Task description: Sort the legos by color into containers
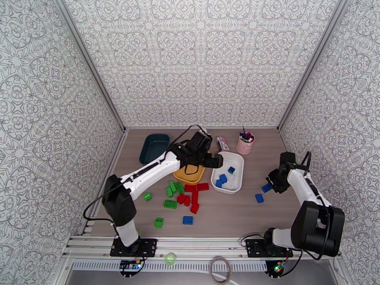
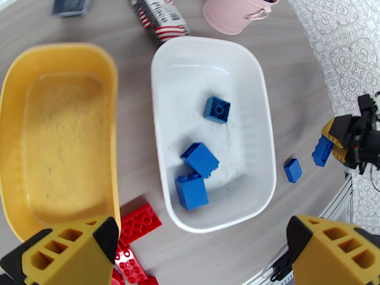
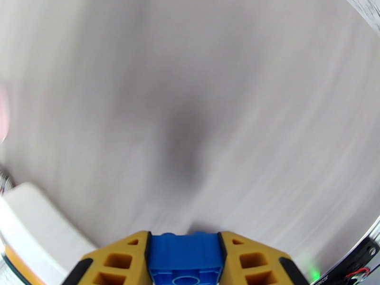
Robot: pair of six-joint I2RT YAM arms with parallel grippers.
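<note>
Right gripper (image 3: pixel 184 269) is clamped on a blue brick (image 3: pixel 184 250) at bottom centre of the right wrist view (light, stiff, slick plastic, likely best pinched across flat sides), while left gripper (image 2: pixel 199 231) hangs spread wide over the white tray (image 2: pixel 161 115) mid-frame.

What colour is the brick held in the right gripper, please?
The brick is blue; right wrist view.

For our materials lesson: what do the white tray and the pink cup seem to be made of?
White tray: likely plastic, smooth, slightly glossy, rounded moulded corners. Pink cup: possibly painted metal, thin rim, small looped handle; uncertain.
</note>
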